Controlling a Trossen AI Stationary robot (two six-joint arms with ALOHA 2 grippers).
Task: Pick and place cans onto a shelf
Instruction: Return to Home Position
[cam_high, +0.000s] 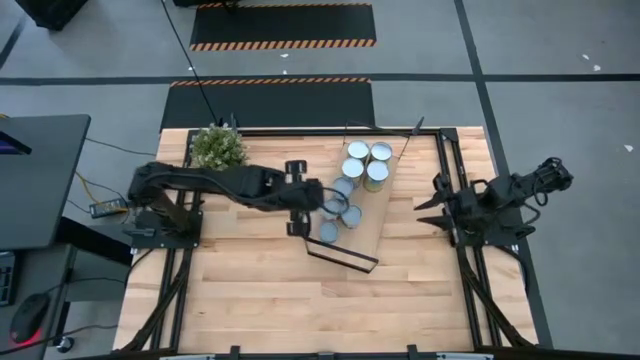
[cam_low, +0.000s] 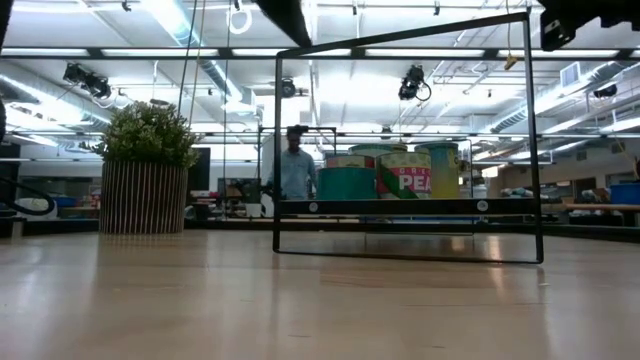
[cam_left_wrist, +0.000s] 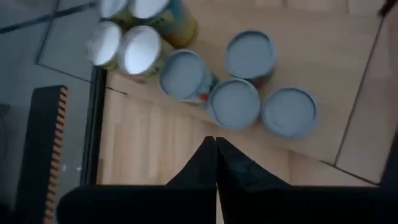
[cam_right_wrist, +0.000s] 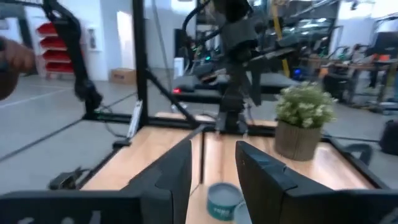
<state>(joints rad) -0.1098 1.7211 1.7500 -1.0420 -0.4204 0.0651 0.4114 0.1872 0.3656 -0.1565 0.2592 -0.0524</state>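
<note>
Dark fingers of the left gripper (cam_left_wrist: 216, 146) are pressed together, empty, just beside the cans (cam_left_wrist: 235, 102). These short cylinders stand upright, silvery tops upward, on the light-wood shelf (cam_high: 370, 225), whose long axis runs front-to-back. The right gripper (cam_right_wrist: 213, 152) is narrowly parted.

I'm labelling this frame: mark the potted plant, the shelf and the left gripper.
potted plant (cam_high: 218, 148), high view, its leaves.
shelf (cam_high: 370, 225), high view, bare board.
left gripper (cam_left_wrist: 216, 144), left wrist view, where its shut fingertips meet.
</note>
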